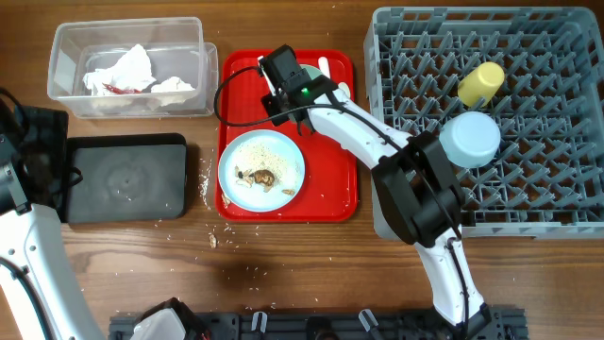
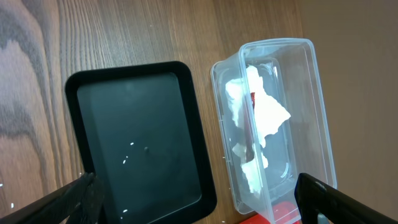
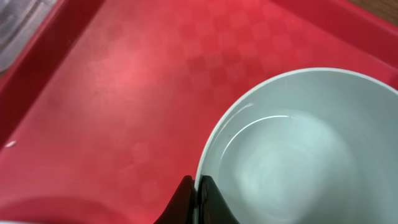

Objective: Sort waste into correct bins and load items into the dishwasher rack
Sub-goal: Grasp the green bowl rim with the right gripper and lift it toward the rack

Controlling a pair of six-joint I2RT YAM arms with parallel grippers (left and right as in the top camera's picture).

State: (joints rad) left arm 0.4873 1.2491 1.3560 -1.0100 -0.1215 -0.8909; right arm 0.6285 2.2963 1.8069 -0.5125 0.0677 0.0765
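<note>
Wooden table [image 1: 283, 274] with sorting under way, seen from above and from both wrists.

At the left, stained napkins [image 1: 123, 71] are held in the clear tub [image 1: 64, 47], with the black tray [image 1: 123, 179] just beside it. The left gripper [image 2: 196, 193] is held over both, its fingers spread wide apart. On the red tray [image 1: 335, 194], food scraps [image 1: 260, 177] are left on the light blue plate [image 1: 247, 151]. The rim of the pale green bowl [image 3: 292, 149] is pinched by the right gripper [image 3: 198, 190]. In the dishwasher rack [image 1: 566, 189], the yellow cup [image 1: 480, 84] and light blue bowl [image 1: 470, 139] are seated.
</note>
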